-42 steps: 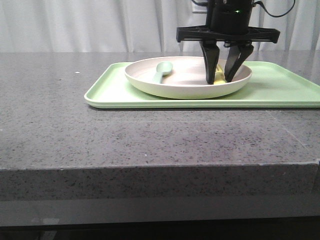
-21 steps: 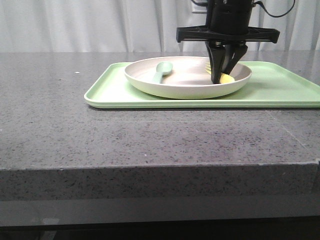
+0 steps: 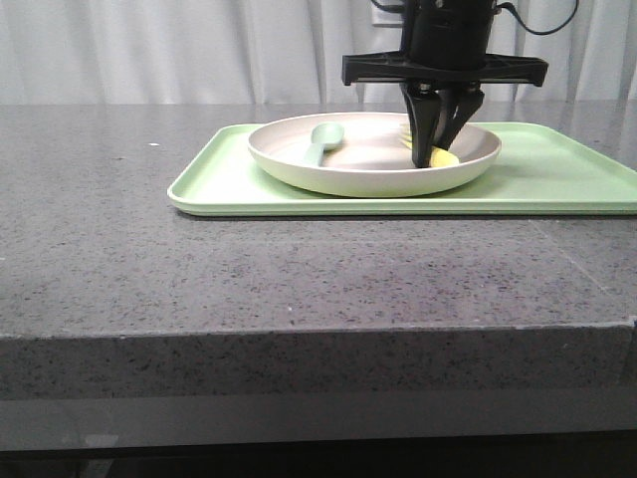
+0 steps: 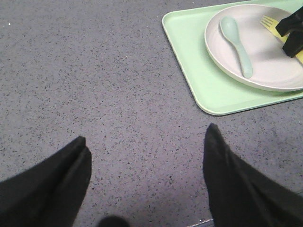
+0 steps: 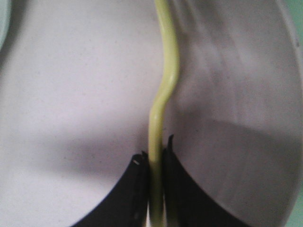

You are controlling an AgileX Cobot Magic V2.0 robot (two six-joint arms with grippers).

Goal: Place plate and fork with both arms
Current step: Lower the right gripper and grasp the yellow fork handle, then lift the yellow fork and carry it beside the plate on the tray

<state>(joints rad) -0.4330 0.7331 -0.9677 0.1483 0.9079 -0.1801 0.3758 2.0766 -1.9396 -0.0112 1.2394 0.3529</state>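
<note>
The cream-white plate (image 3: 299, 159) lies on the light-green tray (image 3: 557, 179). Inside the plate's right half my right gripper (image 3: 434, 159) is shut on the yellow fork (image 3: 445, 157). The right wrist view shows the fork (image 5: 163, 85) edge-on, its handle pinched between the fingertips (image 5: 139, 163) over the plate (image 5: 71, 94). From the left wrist camera, the fork's tines (image 4: 270, 21) show on the plate (image 4: 265, 82). My left gripper (image 4: 144, 142) hangs open over bare table, well short of the tray (image 4: 189, 56) and holding nothing.
A pale grey-green spoon (image 3: 321, 141) lies in the plate's left half, also seen as the spoon (image 4: 236, 45) from the left wrist. The grey speckled table (image 3: 149, 269) runs to a front edge near me. White curtains hang behind.
The right gripper's fingers have closed from open onto the fork. The gripper has also shifted slightly left. The left arm shows no earlier view.
</note>
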